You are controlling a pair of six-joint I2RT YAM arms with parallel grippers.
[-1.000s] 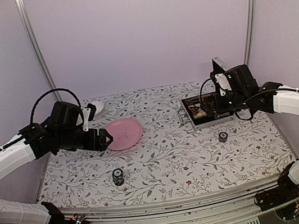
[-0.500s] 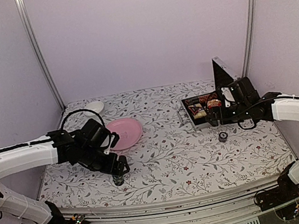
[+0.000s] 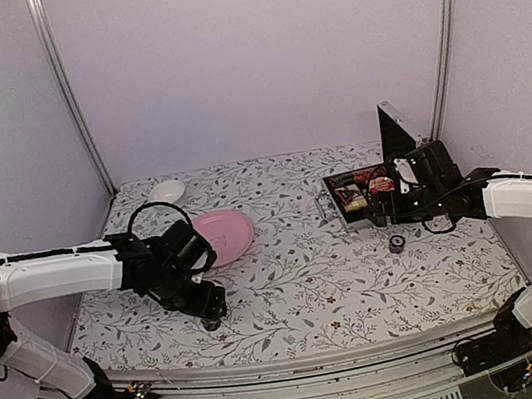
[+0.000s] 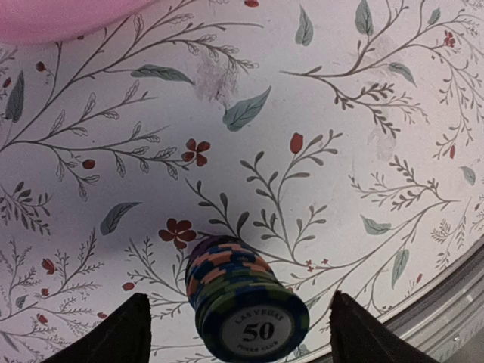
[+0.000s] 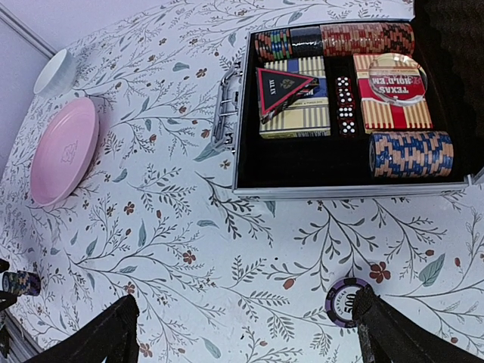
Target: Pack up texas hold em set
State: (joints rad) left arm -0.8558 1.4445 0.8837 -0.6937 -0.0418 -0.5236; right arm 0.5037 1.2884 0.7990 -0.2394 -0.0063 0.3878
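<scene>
The silver case (image 3: pixel 342 216) lies open at the back right, lid upright. In the right wrist view the case (image 5: pixel 340 190) holds two card decks (image 5: pixel 295 110), a black triangular marker (image 5: pixel 281 89), dice and rows of chips (image 5: pixel 411 153). A purple 500 chip (image 5: pixel 349 301) lies on the table in front of it, and shows in the top view (image 3: pixel 396 244). My right gripper (image 5: pixel 246 333) is open above the table, its right finger next to that chip. A mixed chip stack (image 4: pixel 246 302) stands near the front edge. My left gripper (image 4: pixel 242 340) is open and straddles it without touching.
A pink plate (image 3: pixel 219 235) lies left of centre and a small white bowl (image 3: pixel 167 191) sits at the back left. The table's metal front edge (image 4: pixel 454 302) runs just beyond the chip stack. The left arm (image 3: pixel 65 272) stretches across the left side.
My left gripper has moved from beside the pink plate down to the chip stack near the front edge. My right gripper has come down in front of the case towards the purple chip.
</scene>
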